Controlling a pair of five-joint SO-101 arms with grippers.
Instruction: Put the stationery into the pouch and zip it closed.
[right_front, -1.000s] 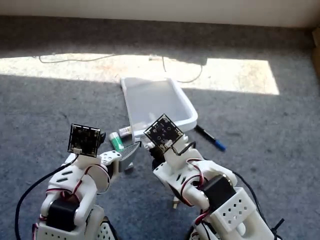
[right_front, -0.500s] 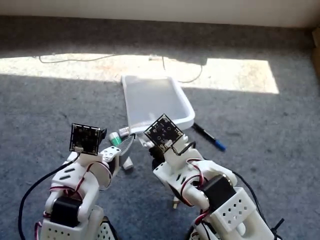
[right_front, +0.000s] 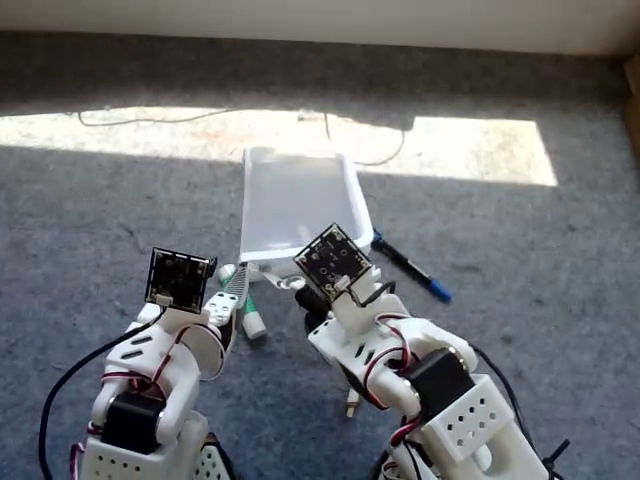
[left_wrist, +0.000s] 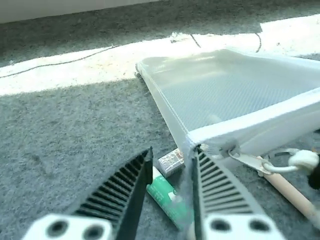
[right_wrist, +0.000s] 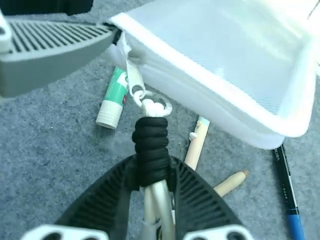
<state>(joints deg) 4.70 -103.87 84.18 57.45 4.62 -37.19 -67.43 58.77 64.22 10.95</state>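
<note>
- The grey carpet (right_front: 520, 250) carries everything, with a band of sunlight across its far side.
- The translucent white mesh pouch (right_front: 295, 205) lies flat just beyond the two arms. Its zipper edge faces them, so the slider corner is the nearest part to reach.
- The left gripper (left_wrist: 171, 155) sits low at that corner with its fingers apart and nothing clamped between them. One finger (right_wrist: 55, 47) rests against the end of the zipper band, which I judge is there to brace the pouch so a tug does not drag it.
- The right gripper (right_wrist: 151, 162) has its fingers closed on the black knotted cord (right_wrist: 150, 142). The cord hangs from a white loop (right_wrist: 150, 106) on the zipper slider (right_wrist: 134, 57) and gives the fingers far more to hold than the small metal tab.
- The pen (right_wrist: 284, 185), black with a blue cap, lies on the carpet just beside the pouch on the right arm's side.
- Two wooden pencils (right_wrist: 196, 147) lie beside the zipper edge, partly under the right gripper.
- The green glue stick (right_wrist: 114, 97) lies near the slider corner, below the left fingers.
- A small wrapped block (left_wrist: 171, 161), perhaps an eraser, touches the glue stick's end.
- All the stationery is outside the pouch, so I take the pull on the cord to be for opening. I cannot tell how far the zipper is open.
</note>
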